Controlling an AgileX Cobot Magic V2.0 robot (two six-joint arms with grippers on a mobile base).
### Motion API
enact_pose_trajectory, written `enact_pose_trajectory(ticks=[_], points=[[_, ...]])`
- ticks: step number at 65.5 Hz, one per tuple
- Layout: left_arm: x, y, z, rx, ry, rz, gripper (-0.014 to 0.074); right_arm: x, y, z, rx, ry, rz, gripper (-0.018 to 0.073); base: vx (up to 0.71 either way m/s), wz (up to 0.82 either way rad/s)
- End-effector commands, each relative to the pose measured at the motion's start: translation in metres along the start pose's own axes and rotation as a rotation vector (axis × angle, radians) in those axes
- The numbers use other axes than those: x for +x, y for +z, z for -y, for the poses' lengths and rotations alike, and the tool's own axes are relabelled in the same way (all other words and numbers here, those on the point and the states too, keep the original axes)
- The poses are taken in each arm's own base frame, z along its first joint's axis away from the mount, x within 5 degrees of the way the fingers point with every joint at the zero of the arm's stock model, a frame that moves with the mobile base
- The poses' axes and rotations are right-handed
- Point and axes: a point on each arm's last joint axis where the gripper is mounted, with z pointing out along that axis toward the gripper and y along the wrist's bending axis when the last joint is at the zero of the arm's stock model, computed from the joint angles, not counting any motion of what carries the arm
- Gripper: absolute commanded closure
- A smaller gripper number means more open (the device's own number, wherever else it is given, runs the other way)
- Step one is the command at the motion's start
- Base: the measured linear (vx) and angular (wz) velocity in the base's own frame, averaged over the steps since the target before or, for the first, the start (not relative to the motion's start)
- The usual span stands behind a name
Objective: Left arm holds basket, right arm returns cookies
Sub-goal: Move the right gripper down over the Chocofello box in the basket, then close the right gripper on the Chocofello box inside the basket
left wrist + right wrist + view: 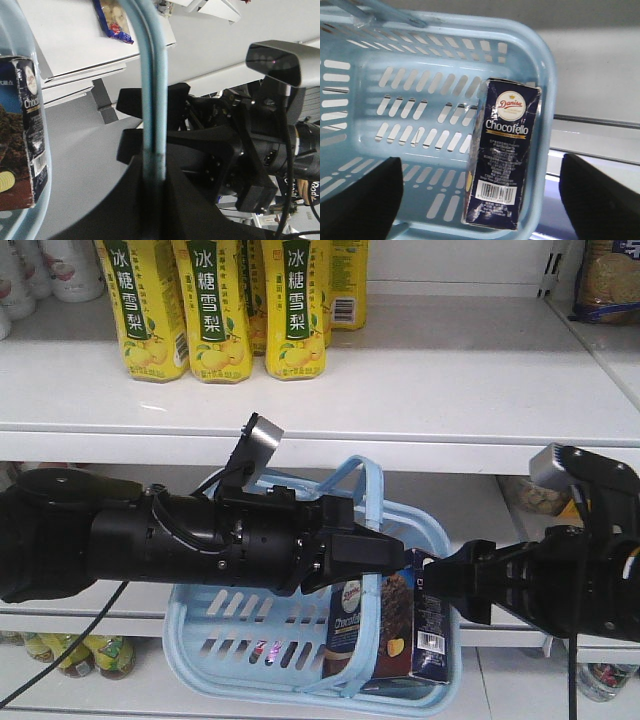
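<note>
Blue basket (230, 640) hangs clamped in left gripper (380, 552) — right gripper (435, 585) wide, empty; cookie box (502, 160) hugs right wall, finger could snag rim.

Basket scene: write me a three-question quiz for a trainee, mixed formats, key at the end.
1. True or false: the cookies carton sits inside the basket.
2. The left gripper is clamped on: A) the basket handle, B) the cookies carton, C) a yellow bottle.
3. Fill in: the right gripper has its jaws ____.
Key: 1 true; 2 A; 3 open.
</note>
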Motion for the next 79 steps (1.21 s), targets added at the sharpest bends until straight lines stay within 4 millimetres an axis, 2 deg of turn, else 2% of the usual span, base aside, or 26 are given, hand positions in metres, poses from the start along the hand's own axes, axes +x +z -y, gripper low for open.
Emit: enact_pose_trajectory(ticks=[1,27,62,79], points=[[-0.013,-0.010,0.026,0.103,-0.015,0.102,0.0603,-0.012,0.003,-0.008,-0.050,-0.001,0.038,-0.0060,0.00,0.00],[-0.013,-0.010,0.026,0.103,-0.015,0.102,0.0603,-0.010,0.042,-0.005,-0.088,0.007,-0.083,-0.0020,0.00,0.00],[-0.013,-0.010,0.026,0.103,-0.015,0.102,0.0603,-0.008,0.066,0.005,-0.034,0.008,-0.124,-0.0020,0.00,0.00],[-0.013,-0.010,0.026,0.103,-0.015,0.102,0.0603,-0.010,0.069,0.004,-0.050,0.027,-0.113,-0.0020,0.00,0.00]])
